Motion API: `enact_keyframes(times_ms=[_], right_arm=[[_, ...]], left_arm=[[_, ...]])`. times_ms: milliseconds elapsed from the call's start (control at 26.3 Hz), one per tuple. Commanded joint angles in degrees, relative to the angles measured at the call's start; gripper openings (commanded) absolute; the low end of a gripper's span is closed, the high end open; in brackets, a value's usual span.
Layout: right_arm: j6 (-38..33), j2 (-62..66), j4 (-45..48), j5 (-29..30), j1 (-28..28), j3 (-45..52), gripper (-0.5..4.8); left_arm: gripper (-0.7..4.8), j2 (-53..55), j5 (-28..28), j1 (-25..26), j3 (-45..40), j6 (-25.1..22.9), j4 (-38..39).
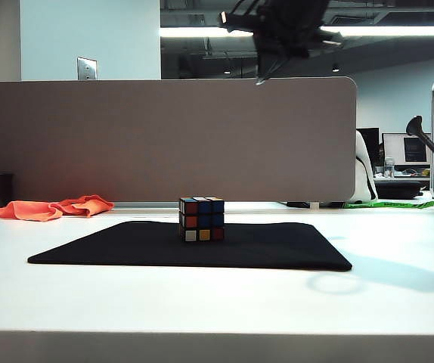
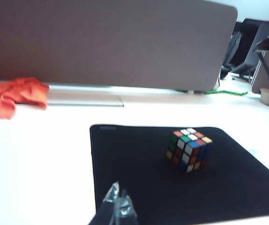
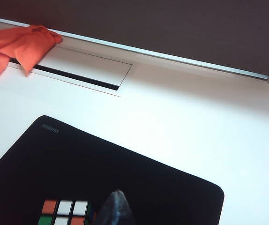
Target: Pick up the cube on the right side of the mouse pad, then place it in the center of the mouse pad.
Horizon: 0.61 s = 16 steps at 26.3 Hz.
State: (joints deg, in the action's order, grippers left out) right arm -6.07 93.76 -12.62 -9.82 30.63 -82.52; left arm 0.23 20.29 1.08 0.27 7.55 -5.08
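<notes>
- The cube (image 1: 202, 219), glossy-stickered, sat upright and square on the flat black mouse pad (image 1: 277, 249).
- Right gripper (image 3: 117, 206) hovered above, fingers pinched together, empty.
- Left gripper (image 2: 118, 206) hung low, fingers narrow.

Exterior view: low, level with the counter (image 1: 217, 302), facing the grey partition (image 1: 164, 140). Left wrist view: raised, oblique, close over the mouse pad (image 2: 139, 183). Right wrist view: looks steeply down from above. All three share the mouse pad, the cube (image 1: 201, 219) and the orange cloth (image 3: 17, 49).
</notes>
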Motion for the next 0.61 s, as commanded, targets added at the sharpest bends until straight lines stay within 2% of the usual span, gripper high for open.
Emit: enact_keyframes(times_ms=[38,152,342,607], right_arm=[[0.5,-7.1,6.5,2.5,-3.6,10.8,-0.05],[0.6,-11.9,9.7,2.8,-5.9,18.9,-0.05],[0.6,-25.6,18.3,8.4,-12.4,37.4,-0.05],[4.2,-40.2,25.7,8.7,-16.5,51.0,-0.05]], left_arm=[[-0.06,0.1,-0.2,0.1,0.2,0.4,1.4],[-0.06,0.1,-1.2,0.1,0.2,0.4,1.5],[-0.06,0.1,-3.3,0.2,0.2,-0.2,1.5],[-0.06,0.1,-6.3,0.2,0.2,-1.6,1.1]])
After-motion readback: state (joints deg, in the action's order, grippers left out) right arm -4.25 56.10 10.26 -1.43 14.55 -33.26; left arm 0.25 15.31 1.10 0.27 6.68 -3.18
